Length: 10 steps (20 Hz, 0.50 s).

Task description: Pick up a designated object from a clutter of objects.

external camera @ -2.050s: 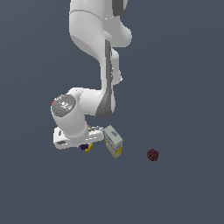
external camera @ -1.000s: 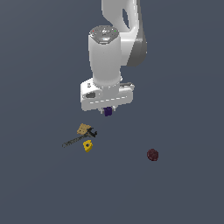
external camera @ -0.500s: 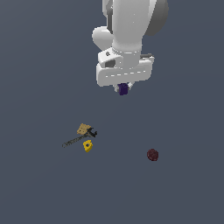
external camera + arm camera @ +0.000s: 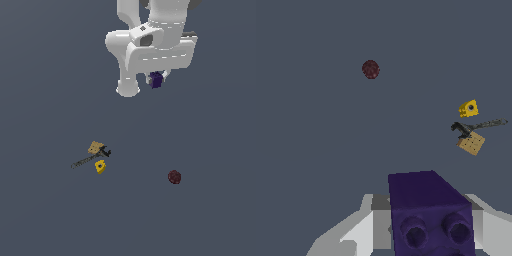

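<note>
Gripper (image 4: 158,79) is clamping the rigid, seemingly light purple brick (image 4: 428,215) across its flat side faces, raised above the floor.

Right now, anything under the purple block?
Nothing touching: the purple block hangs in the claw above bare floor. Its upper part is hidden by the claw body, so the grip contact isn't visible.

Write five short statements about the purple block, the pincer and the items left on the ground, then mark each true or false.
1. The pincer holds the purple block. True.
2. The purple block lies on the ground beside the yellow block. False: it is lifted, between the fingers.
3. The dark red ball touches the yellow block. False: they lie well apart.
4. The yellow block sits close to the tan-and-black tool. True.
5. The block's face shows round sockets in the wrist view. True.
</note>
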Motion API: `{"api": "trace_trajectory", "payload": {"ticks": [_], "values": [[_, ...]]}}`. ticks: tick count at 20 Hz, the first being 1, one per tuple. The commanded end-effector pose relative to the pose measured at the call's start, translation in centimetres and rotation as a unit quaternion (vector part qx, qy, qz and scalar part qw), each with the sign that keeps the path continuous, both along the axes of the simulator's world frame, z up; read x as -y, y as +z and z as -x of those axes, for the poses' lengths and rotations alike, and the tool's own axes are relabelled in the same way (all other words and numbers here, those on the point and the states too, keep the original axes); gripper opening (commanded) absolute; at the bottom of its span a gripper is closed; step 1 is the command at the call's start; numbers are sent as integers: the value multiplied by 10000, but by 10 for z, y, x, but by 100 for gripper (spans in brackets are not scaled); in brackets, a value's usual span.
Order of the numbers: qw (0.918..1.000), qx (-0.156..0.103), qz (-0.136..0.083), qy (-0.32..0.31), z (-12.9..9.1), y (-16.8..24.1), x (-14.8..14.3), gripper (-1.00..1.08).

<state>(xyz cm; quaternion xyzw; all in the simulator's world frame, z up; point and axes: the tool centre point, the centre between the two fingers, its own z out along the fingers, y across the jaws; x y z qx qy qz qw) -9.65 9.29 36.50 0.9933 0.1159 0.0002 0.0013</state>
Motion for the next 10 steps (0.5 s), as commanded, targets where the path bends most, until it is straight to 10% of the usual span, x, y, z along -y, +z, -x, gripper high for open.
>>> {"api": "trace_trajectory", "payload": {"ticks": [1,10], "values": [[10000,-4,-3,-4,6,10,-8,-100],[10000,-4,-10,-5,11,22,-18,-100]]}}
